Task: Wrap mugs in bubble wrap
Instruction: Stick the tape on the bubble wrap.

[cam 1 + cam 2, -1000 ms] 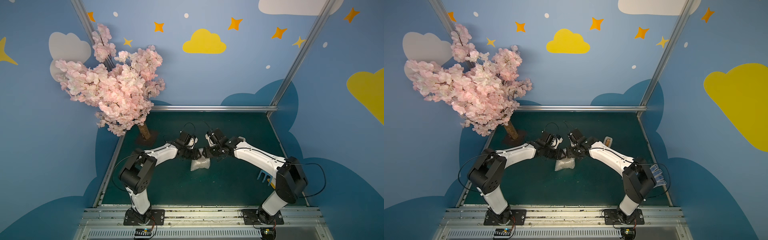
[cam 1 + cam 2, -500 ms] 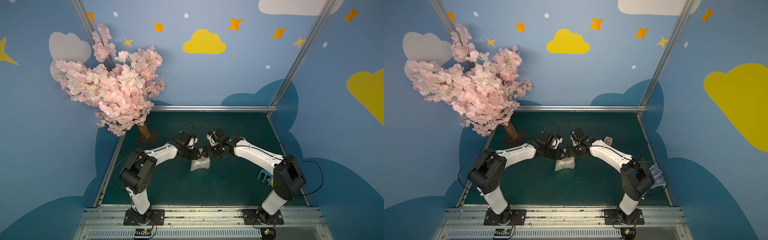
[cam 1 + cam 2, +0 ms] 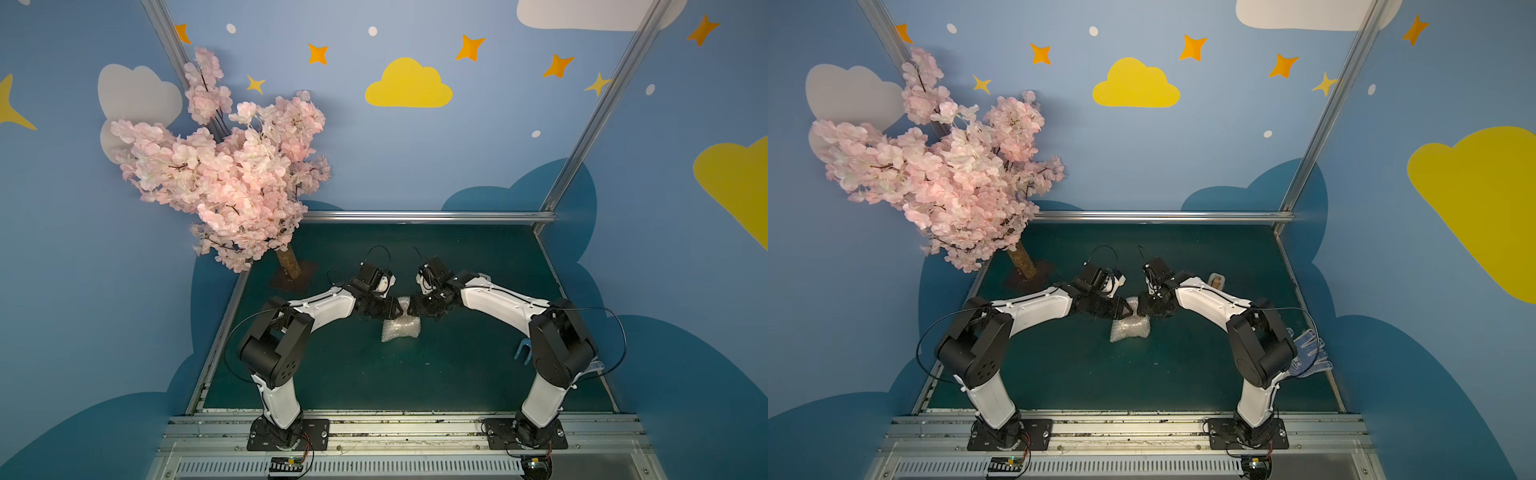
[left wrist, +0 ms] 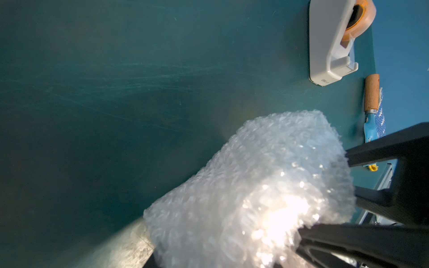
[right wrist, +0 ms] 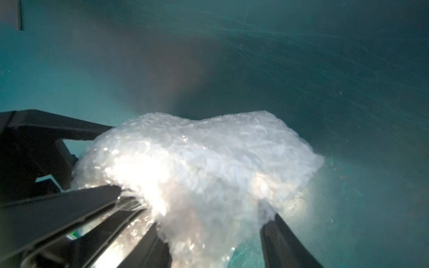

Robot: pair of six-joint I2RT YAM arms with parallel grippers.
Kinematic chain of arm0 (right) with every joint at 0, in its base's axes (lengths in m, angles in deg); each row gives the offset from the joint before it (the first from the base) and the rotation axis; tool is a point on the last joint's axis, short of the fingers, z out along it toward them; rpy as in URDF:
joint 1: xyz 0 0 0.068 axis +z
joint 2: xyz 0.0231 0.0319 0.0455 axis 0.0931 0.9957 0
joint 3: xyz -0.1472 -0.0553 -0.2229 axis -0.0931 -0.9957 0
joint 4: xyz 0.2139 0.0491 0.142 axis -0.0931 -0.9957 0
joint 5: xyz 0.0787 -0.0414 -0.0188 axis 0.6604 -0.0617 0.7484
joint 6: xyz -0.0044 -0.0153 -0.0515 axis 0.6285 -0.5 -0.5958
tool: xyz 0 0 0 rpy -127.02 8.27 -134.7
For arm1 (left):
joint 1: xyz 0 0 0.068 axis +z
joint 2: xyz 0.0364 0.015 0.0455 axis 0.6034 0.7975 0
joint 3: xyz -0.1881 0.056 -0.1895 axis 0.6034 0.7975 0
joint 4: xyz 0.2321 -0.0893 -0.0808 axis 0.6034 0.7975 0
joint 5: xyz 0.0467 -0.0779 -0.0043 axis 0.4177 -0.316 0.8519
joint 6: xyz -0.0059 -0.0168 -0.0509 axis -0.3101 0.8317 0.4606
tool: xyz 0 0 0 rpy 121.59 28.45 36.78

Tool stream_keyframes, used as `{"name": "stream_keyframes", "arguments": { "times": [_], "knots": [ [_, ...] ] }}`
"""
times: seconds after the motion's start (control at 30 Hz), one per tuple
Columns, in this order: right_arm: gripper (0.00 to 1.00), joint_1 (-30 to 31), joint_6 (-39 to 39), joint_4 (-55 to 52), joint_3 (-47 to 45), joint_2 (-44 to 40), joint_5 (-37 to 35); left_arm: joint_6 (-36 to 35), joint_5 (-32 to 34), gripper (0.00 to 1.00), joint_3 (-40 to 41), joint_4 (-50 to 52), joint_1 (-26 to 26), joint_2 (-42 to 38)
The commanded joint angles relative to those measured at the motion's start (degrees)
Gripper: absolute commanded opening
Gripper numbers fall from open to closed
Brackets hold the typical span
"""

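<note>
The bubble wrap point(image 3: 401, 328) lies mid-table as a crinkly bundle, also seen in the other top view point(image 3: 1129, 328). The mug is hidden inside it. My left gripper point(image 3: 394, 309) comes from the left and is shut on the bundle's far end; in the left wrist view the bubble wrap point(image 4: 255, 185) fills the space between its jaws. My right gripper point(image 3: 412, 309) faces it from the right. In the right wrist view its two dark fingers stand on both sides of the bubble wrap point(image 5: 197, 162) with a gap, so the right gripper point(image 5: 212, 227) is part open, not shut on it.
A cream tape dispenser point(image 4: 329, 46) stands right of the bundle, also visible in a top view point(image 3: 1217, 280). A cork-handled blue tool point(image 4: 371, 92) and a dotted glove point(image 3: 1308, 353) lie by the right edge. The cherry tree point(image 3: 232, 174) stands at the back left.
My right gripper has opened a little wider, its arm shifting slightly. The left arm and the bundle have stayed in place.
</note>
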State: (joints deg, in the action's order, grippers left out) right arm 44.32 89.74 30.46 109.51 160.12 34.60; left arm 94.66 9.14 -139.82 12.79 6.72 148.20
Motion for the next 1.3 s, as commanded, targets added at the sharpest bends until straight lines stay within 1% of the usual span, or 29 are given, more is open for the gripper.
{"name": "stream_keyframes", "arguments": {
  "times": [0.0, 0.1, 0.27, 0.33, 0.47, 0.77, 1.0, 1.1, 1.17, 1.27],
  "knots": [
    [0.55, -0.93, 0.84, -2.55, -1.14, 1.3, -2.36, -1.02, 0.68, 0.49, 0.32, 3.03, -0.14, 1.12],
    [0.56, -0.93, 0.6, -1.6, -1.57, -0.51, -1.39, -1.02, 0.64, 0.49, 0.5, 2.93, -0.13, 1.04],
    [0.66, -1.15, -1.78, 4.66, -4.04, -6.22, 1.77, -0.94, 0.59, 0.49, 0.5, 2.8, -0.13, 1.12],
    [0.69, -1.27, -2.95, 5.44, -3.77, -6.39, 3.24, -0.93, 0.57, 0.49, 0.41, 2.81, -0.12, 1.14],
    [0.71, -1.36, -4.16, 5.24, -2.32, -4.19, 5.48, -0.93, 0.48, 0.49, 0.24, 2.98, -0.12, 1.12],
    [0.69, -1.85, -4.17, 6.09, -1.13, -0.17, 6.15, -0.93, 0.44, 0.49, 0.41, 2.89, -0.11, 0.99],
    [0.66, -3.18, -2.04, 4.6, 0.61, 3.31, 2.8, -0.94, 0.49, 0.49, 0.68, 2.82, -0.16, 0.82],
    [0.65, -3.39, -1.77, 2.42, 2.16, 4.08, 1.86, -0.93, 0.35, 0.49, 0.85, 2.7, -0.11, 0.77],
    [0.65, -3.31, -2.46, 3.17, 2.19, 3.0, 2.8, -0.98, 0.33, 0.49, 0.85, 2.7, -0.12, 0.71],
    [0.66, -3.49, -3.03, 8.2, -0.31, -0.37, 5.69, -0.98, 0.36, 0.49, 0.85, 2.81, -0.15, 0.68]
  ]
}}
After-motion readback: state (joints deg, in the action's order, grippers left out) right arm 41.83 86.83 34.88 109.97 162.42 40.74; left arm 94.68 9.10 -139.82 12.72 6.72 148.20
